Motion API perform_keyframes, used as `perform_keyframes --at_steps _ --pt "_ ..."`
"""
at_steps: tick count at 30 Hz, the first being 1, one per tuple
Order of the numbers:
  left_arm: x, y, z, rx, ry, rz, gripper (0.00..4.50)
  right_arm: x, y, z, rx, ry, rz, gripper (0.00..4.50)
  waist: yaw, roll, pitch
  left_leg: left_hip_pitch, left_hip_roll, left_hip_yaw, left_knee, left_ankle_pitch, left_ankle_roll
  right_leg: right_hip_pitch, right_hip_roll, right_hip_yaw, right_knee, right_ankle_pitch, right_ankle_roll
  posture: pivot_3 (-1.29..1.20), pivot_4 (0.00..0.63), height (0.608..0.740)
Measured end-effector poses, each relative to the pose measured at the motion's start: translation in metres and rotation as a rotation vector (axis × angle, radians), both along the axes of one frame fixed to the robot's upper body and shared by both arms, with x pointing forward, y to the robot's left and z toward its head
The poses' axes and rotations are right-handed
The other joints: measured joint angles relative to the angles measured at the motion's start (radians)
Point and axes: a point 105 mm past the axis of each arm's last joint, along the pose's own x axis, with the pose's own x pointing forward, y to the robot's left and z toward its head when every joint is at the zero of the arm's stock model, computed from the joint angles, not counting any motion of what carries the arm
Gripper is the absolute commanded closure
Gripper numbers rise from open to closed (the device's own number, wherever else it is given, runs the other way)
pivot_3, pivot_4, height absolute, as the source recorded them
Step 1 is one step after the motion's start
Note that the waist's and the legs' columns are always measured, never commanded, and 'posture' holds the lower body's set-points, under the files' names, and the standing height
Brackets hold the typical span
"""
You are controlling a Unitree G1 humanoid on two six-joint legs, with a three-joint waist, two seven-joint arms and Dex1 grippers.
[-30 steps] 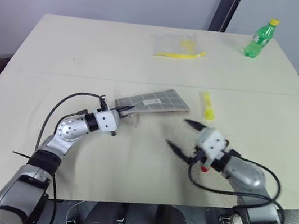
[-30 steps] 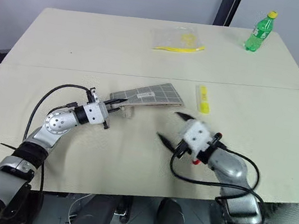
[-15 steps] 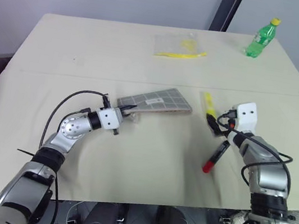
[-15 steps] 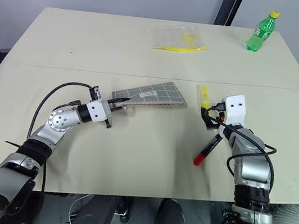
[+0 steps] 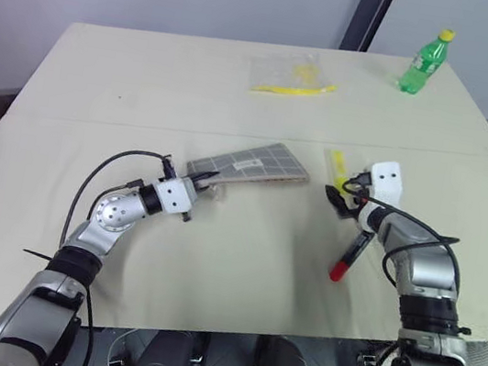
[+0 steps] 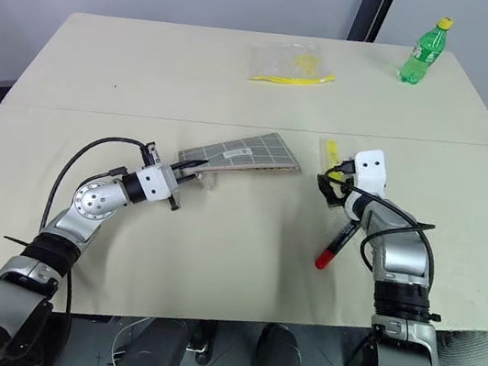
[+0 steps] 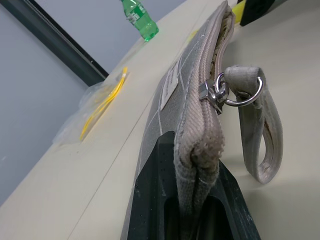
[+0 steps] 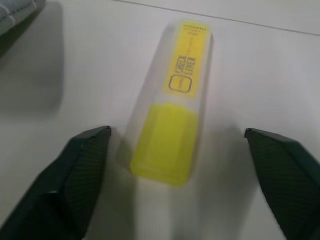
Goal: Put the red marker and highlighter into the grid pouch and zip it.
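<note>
From the head camera, the left end effector (image 5: 200, 179) was clamped on the near end of the grid pouch (image 5: 251, 166), which lay on the cream tabletop (image 5: 148, 84) with its far end pointing toward the right arm. The right end effector (image 5: 338, 196) sat at the near end of the highlighter (image 5: 336, 167), its two fingers spread apart and holding nothing. The red marker (image 5: 350, 254) lay just beside that arm on the robot's side, red cap toward the tabletop's front edge. A clear plastic bag (image 5: 291, 72) with yellow contents and a green bottle (image 5: 424, 63) stood well apart at the far side.

In the left wrist view, the black fingers (image 7: 152, 200) were pressed together on the corner of the pouch, just below the metal zipper pull (image 7: 212, 93) and its fabric loop (image 7: 260, 135); the zipper looked closed at this end.

In the right wrist view, the highlighter lay flat between the two parted fingers (image 8: 82, 165), touching neither, with a corner of the pouch nearby.
</note>
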Motion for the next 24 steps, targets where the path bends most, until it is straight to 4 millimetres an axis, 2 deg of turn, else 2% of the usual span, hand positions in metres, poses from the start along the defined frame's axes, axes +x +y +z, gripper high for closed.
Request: perform_keyframes --at_steps 4,5,9,13,15,18,20,24 --pt "0.000 -0.001 0.000 0.000 0.001 -0.003 4.50 0.004 0.005 0.000 0.005 -0.006 0.003 3.44 0.003 0.000 0.000 0.000 0.000 0.000 0.000 0.000 0.000 0.000 0.000 0.000 0.000 0.000 0.000 0.00 0.150 0.740" --pt "0.000 -0.002 0.000 0.000 0.001 -0.004 4.50 0.004 0.005 0.000 0.002 -0.009 0.003 3.61 0.003 0.000 0.000 0.000 0.000 0.000 0.000 0.000 0.000 0.000 0.000 0.000 0.000 0.000 0.000 0.00 0.150 0.740" --pt "0.000 -0.003 0.002 0.009 0.001 -0.010 4.50 -0.003 0.001 0.007 0.012 -0.037 0.040 3.59 0.006 0.000 0.000 -0.002 0.000 0.000 0.000 0.000 0.000 -0.001 0.000 0.000 0.000 0.000 0.000 0.00 0.150 0.740" --pt "-0.002 -0.001 0.003 0.027 -0.001 -0.021 4.50 -0.046 0.009 0.047 -0.037 -0.214 0.333 3.59 0.004 0.000 0.000 -0.007 -0.001 0.000 0.000 0.000 0.001 -0.001 0.001 0.000 0.000 0.000 0.000 0.00 0.150 0.740" --pt "-0.002 0.001 0.002 0.030 0.003 -0.016 4.50 -0.071 0.021 0.056 -0.084 -0.246 0.497 3.59 0.002 -0.001 0.000 -0.006 0.000 0.000 0.001 -0.001 0.001 0.000 0.001 -0.001 0.000 0.000 0.000 0.00 0.150 0.740" --pt "-0.002 0.002 0.001 0.033 0.008 -0.016 4.50 -0.104 0.037 0.051 -0.071 -0.193 0.670 3.59 0.004 -0.001 0.000 -0.005 0.000 -0.001 0.002 -0.001 0.001 0.001 0.000 -0.001 0.000 0.000 0.000 0.00 0.150 0.740" --pt "-0.003 0.002 0.001 0.032 0.014 -0.019 4.50 -0.115 0.039 0.042 -0.114 -0.125 0.727 3.59 0.003 -0.001 0.000 -0.005 0.000 -0.001 0.003 -0.001 0.001 -0.001 0.000 -0.001 -0.002 0.000 0.000 0.00 0.150 0.740" --pt "-0.004 0.003 0.000 0.026 0.021 -0.023 4.50 -0.104 0.034 0.026 -0.200 -0.080 0.678 3.59 0.004 -0.002 0.000 -0.005 0.000 -0.001 0.003 -0.001 0.001 -0.002 -0.001 -0.001 -0.004 0.000 0.000 0.00 0.150 0.740"
